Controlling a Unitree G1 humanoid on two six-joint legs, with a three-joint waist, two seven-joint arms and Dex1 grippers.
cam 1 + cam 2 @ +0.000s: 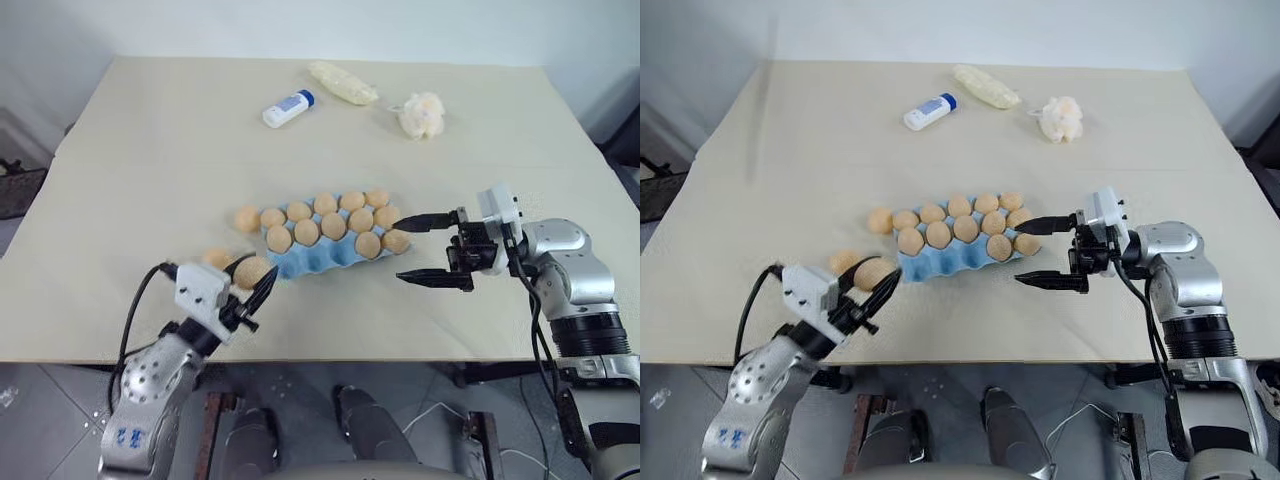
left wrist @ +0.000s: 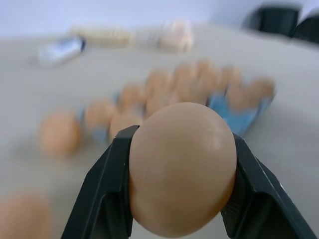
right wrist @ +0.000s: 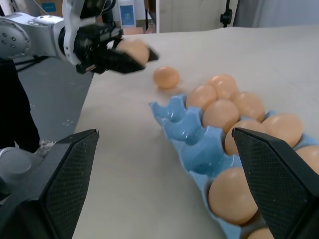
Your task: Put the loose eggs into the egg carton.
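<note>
Our left gripper (image 1: 258, 290) clamps one egg (image 1: 250, 271); we should lower it gently into the egg carton's (image 1: 322, 258) empty near cup. Right gripper (image 1: 425, 248) wide.

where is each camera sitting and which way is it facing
Left eye: on the head, looking forward and down at the table; both arms show, left gripper shut on an egg, right gripper open beside the carton.
Right eye: same head, same scene, slightly offset.
Left wrist: looks along its fingers at the held egg, carton beyond.
Right wrist: looks along its open fingers over the carton toward the left gripper.
Shared: all four show the carton.
</note>
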